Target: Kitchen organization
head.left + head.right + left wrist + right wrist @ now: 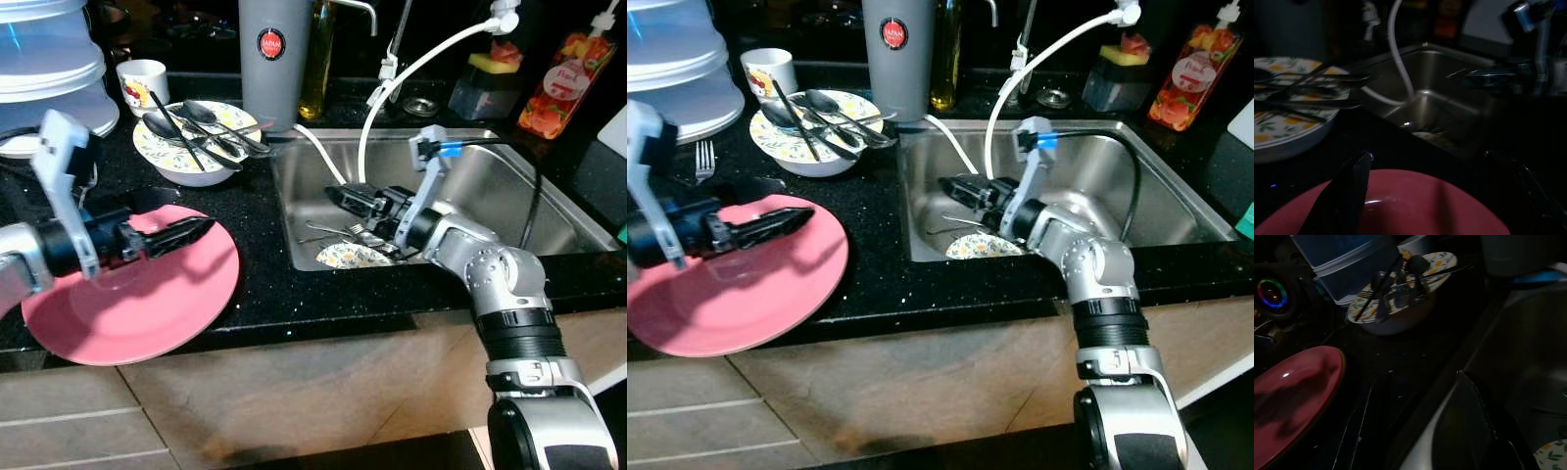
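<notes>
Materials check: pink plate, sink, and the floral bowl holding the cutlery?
Pink plate: probably glazed ceramic or melamine; smooth, with a glossy highlight. Sink: stainless steel by its brushed grey sheen and soft reflections. Floral bowl: likely glazed ceramic; white with a printed pattern and a thick rim. The spoons across it look like polished metal.

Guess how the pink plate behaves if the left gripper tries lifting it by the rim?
The pink plate looks rigid and glossy, so the fingers would likely slip on it. It lies flat on the black counter with its near edge overhanging, so pressing there may tip it. The left gripper hovers over its far part, close to the rim.
</notes>
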